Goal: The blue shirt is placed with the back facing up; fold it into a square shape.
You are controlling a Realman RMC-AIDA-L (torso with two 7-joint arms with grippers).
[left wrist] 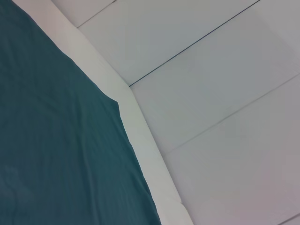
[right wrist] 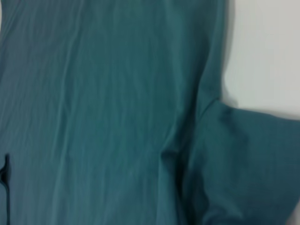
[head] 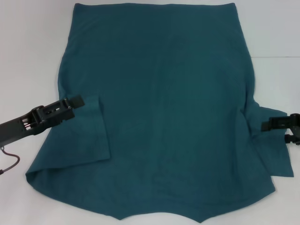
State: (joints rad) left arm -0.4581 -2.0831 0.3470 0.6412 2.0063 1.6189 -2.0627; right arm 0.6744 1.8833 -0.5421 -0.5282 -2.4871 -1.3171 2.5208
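Note:
The blue shirt (head: 173, 117) lies spread flat on the white table (head: 28, 47), hem at the far side and collar at the near edge. Its left sleeve (head: 91, 136) is folded inward onto the body. My left gripper (head: 77, 100) is at the shirt's left edge, by the far corner of that folded sleeve. My right gripper (head: 266, 125) is at the shirt's right edge, where the right sleeve (head: 276, 154) bunches and spreads outward. The left wrist view shows the shirt's edge (left wrist: 56, 140). The right wrist view shows the body fabric (right wrist: 117, 117) and the creased sleeve (right wrist: 243, 164).
Bare white table shows left of the shirt and to its right (head: 276, 37). A dark cable (head: 11, 164) hangs below my left arm. The left wrist view shows the table edge (left wrist: 140, 136) and the panelled wall (left wrist: 225, 93) beyond it.

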